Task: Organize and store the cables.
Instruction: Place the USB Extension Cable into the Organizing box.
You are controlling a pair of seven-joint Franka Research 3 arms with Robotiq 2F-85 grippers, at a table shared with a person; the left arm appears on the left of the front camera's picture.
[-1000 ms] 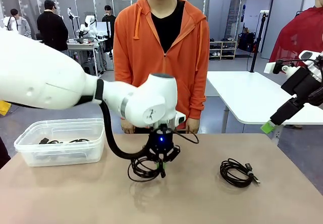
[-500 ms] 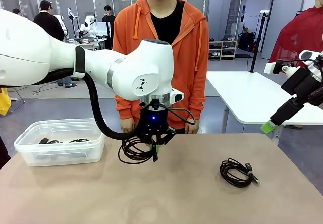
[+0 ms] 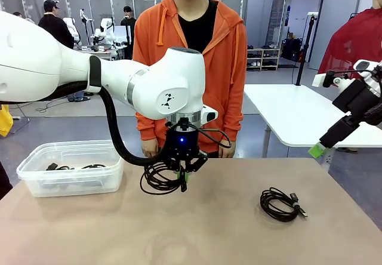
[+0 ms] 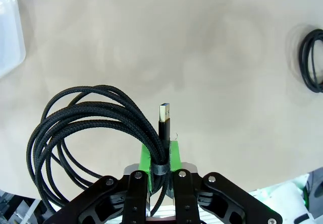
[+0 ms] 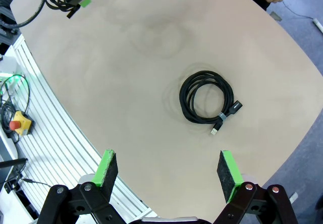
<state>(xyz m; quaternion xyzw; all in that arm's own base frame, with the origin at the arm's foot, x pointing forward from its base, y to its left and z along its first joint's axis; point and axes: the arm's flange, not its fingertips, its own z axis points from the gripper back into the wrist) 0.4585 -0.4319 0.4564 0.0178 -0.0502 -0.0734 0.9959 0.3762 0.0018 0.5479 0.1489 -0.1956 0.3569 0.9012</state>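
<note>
One coiled cable (image 4: 137,121) pinched in left hand (image 4: 160,156) above bare table (image 4: 202,57) ctr, right hand (image 5: 166,162) wide open, empty.

Black cables (image 4: 96,95), green-padded fingers (image 5: 106,168), orange hoodie (image 3: 155,56), beige table (image 3: 239,235).

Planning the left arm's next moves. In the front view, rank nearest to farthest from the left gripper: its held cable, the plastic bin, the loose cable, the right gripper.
1. The held cable, clamped in the left gripper.
2. The plastic bin, to the left, and the loose cable, to the right: too close to call.
3. The right gripper, raised past the right edge of the table.
</note>
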